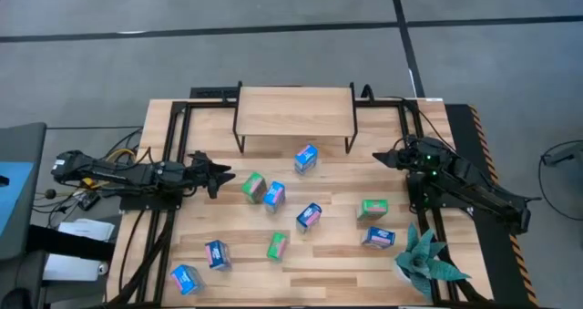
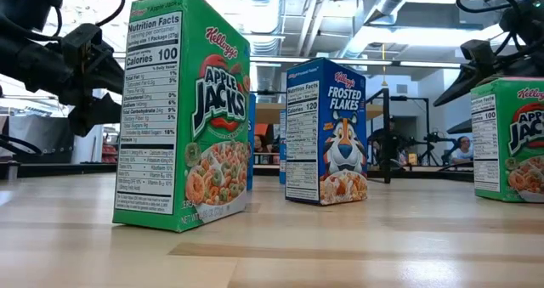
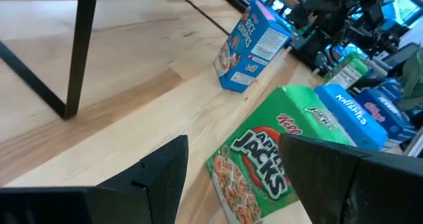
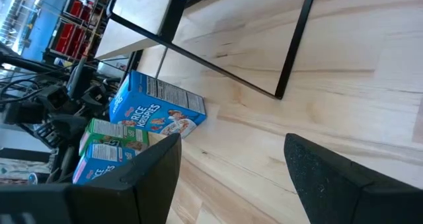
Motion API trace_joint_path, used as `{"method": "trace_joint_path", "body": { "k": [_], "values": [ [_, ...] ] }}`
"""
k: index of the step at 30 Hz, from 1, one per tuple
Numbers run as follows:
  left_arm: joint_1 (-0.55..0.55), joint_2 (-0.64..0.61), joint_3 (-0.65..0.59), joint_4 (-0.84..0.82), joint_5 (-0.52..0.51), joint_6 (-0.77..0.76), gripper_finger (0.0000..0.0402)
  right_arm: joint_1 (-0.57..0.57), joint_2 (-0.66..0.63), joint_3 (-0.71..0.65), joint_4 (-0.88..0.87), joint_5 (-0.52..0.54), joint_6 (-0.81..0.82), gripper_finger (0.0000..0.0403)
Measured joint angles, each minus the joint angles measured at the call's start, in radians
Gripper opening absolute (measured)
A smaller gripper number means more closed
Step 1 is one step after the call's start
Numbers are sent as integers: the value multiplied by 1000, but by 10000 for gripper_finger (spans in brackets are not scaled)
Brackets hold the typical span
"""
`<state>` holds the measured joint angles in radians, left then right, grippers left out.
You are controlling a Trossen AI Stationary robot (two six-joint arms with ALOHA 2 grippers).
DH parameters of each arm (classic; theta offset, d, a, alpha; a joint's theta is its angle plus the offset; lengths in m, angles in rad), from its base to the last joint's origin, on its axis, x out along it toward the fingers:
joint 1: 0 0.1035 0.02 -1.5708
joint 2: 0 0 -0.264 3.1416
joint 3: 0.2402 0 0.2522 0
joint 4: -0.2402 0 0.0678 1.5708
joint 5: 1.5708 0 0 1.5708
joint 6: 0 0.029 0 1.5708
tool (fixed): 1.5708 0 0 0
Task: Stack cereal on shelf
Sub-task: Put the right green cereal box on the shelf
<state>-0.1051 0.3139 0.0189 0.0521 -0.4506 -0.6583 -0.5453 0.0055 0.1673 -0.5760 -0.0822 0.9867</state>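
Note:
Several small cereal boxes stand and lie scattered on the wooden table. The shelf [image 1: 294,108], a light-wood board on thin black legs, stands at the far middle with nothing on top. My left gripper [image 1: 224,175] is open, level, just left of a green Apple Jacks box [image 1: 253,187]. That box [image 3: 264,164] lies ahead of its open fingers, apart from them. My right gripper [image 1: 378,156] is open by the shelf's right leg, pointing left toward a blue Rice Krispies box [image 4: 158,112], well short of it.
A blue box [image 1: 274,196] stands against the green one. More boxes stand at the middle [image 1: 309,216], near left [image 1: 217,253] and right [image 1: 373,209]. A teal spiky plant [image 1: 428,263] sits at the near right corner. Black frame rails [image 1: 168,163] run along both table sides.

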Motion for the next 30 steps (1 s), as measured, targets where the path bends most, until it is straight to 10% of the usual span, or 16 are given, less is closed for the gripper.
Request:
{"method": "trace_joint_path", "body": {
  "k": [30],
  "values": [
    [0, 0, 0, 23, -165, -173, 226, 0, 0, 0, 0, 0, 0, 291]
  ]
}}
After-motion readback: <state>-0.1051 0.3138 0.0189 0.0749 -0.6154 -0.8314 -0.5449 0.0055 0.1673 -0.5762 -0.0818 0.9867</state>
